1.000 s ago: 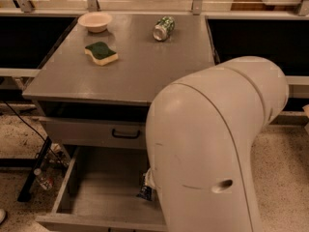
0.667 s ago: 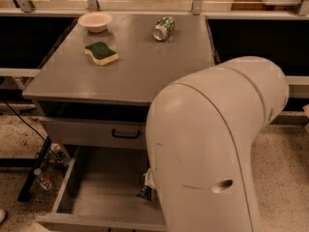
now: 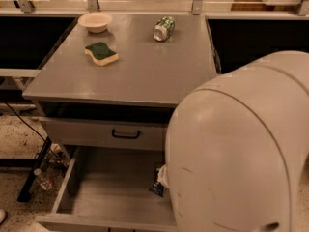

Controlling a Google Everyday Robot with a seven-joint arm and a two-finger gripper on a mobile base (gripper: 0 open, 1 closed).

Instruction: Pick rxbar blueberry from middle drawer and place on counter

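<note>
The middle drawer [image 3: 111,197] is pulled out below the counter [image 3: 140,76], with its grey floor showing. A dark rxbar blueberry [image 3: 156,185] is at my gripper's tip near the drawer's right side, partly covered by my arm's big white housing [image 3: 236,153]. My gripper [image 3: 162,175] is down in the drawer behind that housing. Only a pale bit of it shows, right against the top of the bar. It seems to hold the bar.
On the counter lie a green-topped yellow sponge [image 3: 101,53], a pale bowl [image 3: 95,21] and a tipped green can [image 3: 163,28]. A closed drawer front with a black handle [image 3: 126,134] sits above the open drawer. Cables and a bottle [image 3: 42,178] lie on the floor at left.
The arm housing has shifted right and now fills more of the right side. The bar has moved right with my gripper, and the counter objects have not moved.
</note>
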